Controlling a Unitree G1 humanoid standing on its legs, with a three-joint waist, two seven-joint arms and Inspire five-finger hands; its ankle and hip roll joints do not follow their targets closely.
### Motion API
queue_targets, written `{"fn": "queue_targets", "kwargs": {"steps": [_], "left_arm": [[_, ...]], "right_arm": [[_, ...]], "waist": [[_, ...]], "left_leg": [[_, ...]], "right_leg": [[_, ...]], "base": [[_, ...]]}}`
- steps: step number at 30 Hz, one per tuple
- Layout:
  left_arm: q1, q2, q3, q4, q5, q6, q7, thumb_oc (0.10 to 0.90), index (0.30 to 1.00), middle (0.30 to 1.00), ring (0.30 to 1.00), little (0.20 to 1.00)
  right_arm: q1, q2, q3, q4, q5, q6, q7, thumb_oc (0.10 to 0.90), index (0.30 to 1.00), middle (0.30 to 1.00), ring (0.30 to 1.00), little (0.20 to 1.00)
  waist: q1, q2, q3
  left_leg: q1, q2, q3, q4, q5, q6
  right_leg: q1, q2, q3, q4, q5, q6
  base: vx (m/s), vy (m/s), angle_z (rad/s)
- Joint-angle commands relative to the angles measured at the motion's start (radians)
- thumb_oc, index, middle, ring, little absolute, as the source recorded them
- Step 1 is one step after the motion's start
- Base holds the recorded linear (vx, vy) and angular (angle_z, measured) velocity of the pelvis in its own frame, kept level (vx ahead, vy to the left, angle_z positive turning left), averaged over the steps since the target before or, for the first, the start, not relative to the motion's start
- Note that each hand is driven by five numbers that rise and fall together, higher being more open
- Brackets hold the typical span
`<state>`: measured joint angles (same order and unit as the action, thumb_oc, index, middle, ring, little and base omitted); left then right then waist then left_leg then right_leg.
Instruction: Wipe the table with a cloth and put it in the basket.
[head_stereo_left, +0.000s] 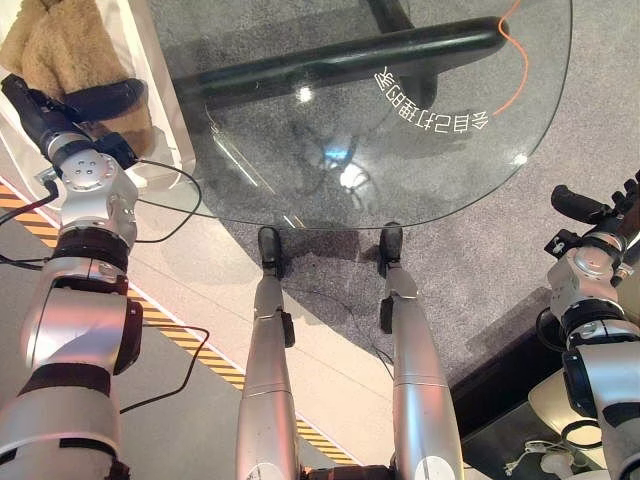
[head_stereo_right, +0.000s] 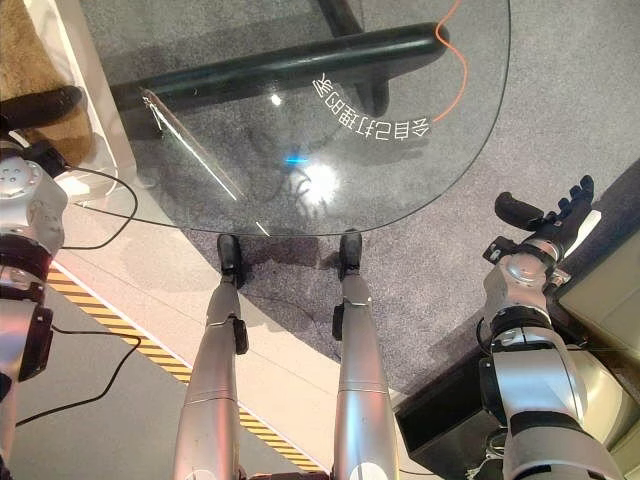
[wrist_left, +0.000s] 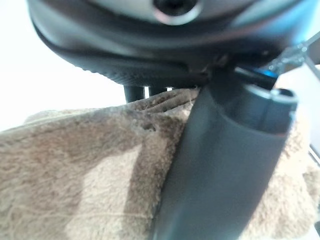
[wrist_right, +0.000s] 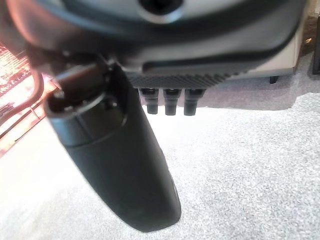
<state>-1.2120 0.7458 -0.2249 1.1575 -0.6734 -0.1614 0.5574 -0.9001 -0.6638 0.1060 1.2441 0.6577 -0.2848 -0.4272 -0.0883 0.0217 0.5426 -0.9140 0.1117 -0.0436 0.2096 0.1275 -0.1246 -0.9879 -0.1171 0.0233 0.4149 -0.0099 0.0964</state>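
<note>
Fingers of left hand (head_stereo_left: 60, 110) lie straight on tan cloth (head_stereo_left: 60, 45).

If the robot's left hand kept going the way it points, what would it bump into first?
Probably the fluffy brown cloth: the left hand already sits right against it. Depth beyond is unclear.

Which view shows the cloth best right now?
The left eye view: the brown fluffy cloth lies in the white basket on the glass table, under the left hand. The left wrist view shows its pile close up; the right eye view catches just an edge.
</note>
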Motion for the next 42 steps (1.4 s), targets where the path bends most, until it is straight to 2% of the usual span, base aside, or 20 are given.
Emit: {"fn": "queue_targets", "kwargs": {"steps": [1,4,8,13,17,25,27,29,30,42], "left_arm": [[-0.054,0.114,0.021,0.067,0.001,-0.028,0.068,0.100,0.300,0.300,0.300,0.200],[-0.066,0.114,0.014,0.065,0.007,-0.020,0.073,0.100,0.300,0.300,0.300,0.200],[-0.071,0.116,0.009,0.067,0.005,-0.016,0.067,0.100,0.300,0.300,0.300,0.200],[-0.070,0.113,0.006,0.053,0.011,-0.002,0.080,0.100,0.300,0.300,0.300,0.200],[-0.069,0.105,0.005,0.040,0.010,0.014,0.091,0.100,0.300,0.300,0.300,0.200],[-0.065,0.090,0.009,0.036,-0.010,0.052,0.086,0.100,0.300,0.300,0.300,0.200],[-0.064,0.090,0.010,0.039,-0.013,0.064,0.081,0.182,0.371,0.371,0.371,0.282],[-0.067,0.086,0.005,0.046,-0.024,0.089,0.075,0.438,0.589,0.589,0.589,0.538],[-0.068,0.083,0.004,0.047,-0.029,0.093,0.075,0.800,0.900,0.900,0.900,0.900],[-0.058,0.078,0.006,0.063,-0.048,0.084,0.068,0.800,0.900,0.900,0.900,0.900]], "right_arm": [[0.008,-0.070,0.031,0.054,0.087,0.083,0.108,0.800,0.900,0.900,0.900,0.900],[0.019,-0.056,0.056,0.082,0.119,0.174,0.241,0.800,0.900,0.900,0.900,0.900],[0.049,-0.033,0.073,0.106,0.125,0.211,0.389,0.800,0.900,0.900,0.900,0.900],[0.092,-0.007,0.089,0.114,0.118,0.230,0.492,0.800,0.900,0.900,0.900,0.900],[0.110,0.014,0.100,0.115,0.095,0.262,0.528,0.800,0.900,0.900,0.900,0.900],[0.120,0.027,0.106,0.110,0.070,0.303,0.529,0.800,0.900,0.900,0.900,0.900],[0.123,0.030,0.106,0.109,0.063,0.308,0.529,0.800,0.900,0.900,0.900,0.900],[0.123,0.033,0.108,0.109,0.054,0.326,0.531,0.800,0.900,0.900,0.900,0.900],[0.121,0.034,0.108,0.108,0.052,0.333,0.530,0.800,0.900,0.900,0.900,0.900],[0.128,0.028,0.106,0.109,0.044,0.337,0.527,0.800,0.900,0.900,0.900,0.900]], "waist": [[0.012,-0.011,-0.023],[0.016,-0.013,-0.023],[0.018,-0.015,-0.023],[0.017,-0.012,-0.023],[0.017,-0.010,-0.023],[0.015,-0.008,-0.023],[0.014,-0.009,-0.023],[0.013,-0.009,-0.023],[0.013,-0.009,-0.023],[0.010,-0.007,-0.023]], "left_leg": [[0.008,-0.071,0.015,0.066,-0.103,0.048],[0.008,-0.071,0.014,0.068,-0.102,0.048],[0.004,-0.070,0.012,0.078,-0.101,0.047],[0.003,-0.070,0.011,0.084,-0.100,0.047],[0.003,-0.073,0.011,0.086,-0.099,0.050],[-0.003,-0.076,0.011,0.091,-0.096,0.052],[-0.005,-0.076,0.011,0.092,-0.095,0.052],[-0.006,-0.076,0.011,0.092,-0.094,0.053],[-0.007,-0.076,0.011,0.092,-0.093,0.053],[-0.014,-0.078,0.012,0.100,-0.090,0.054]], "right_leg": [[0.092,0.093,-0.078,-0.074,-0.064,-0.054],[0.091,0.092,-0.079,-0.074,-0.064,-0.057],[0.087,0.092,-0.080,-0.064,-0.062,-0.058],[0.085,0.092,-0.079,-0.056,-0.063,-0.060],[0.085,0.093,-0.079,-0.055,-0.063,-0.061],[0.081,0.094,-0.079,-0.051,-0.061,-0.063],[0.080,0.094,-0.079,-0.051,-0.059,-0.063],[0.078,0.094,-0.079,-0.051,-0.057,-0.063],[0.077,0.094,-0.079,-0.051,-0.056,-0.063],[0.069,0.094,-0.076,-0.045,-0.052,-0.064]], "base": [[0.00,0.000,0.00],[0.00,0.000,0.00],[0.00,-0.009,0.00],[0.00,0.000,0.00],[0.00,0.000,0.00],[0.00,0.000,0.00],[0.00,0.000,0.00],[0.00,0.000,0.00],[0.00,0.000,0.00],[0.00,0.000,0.00]]}}
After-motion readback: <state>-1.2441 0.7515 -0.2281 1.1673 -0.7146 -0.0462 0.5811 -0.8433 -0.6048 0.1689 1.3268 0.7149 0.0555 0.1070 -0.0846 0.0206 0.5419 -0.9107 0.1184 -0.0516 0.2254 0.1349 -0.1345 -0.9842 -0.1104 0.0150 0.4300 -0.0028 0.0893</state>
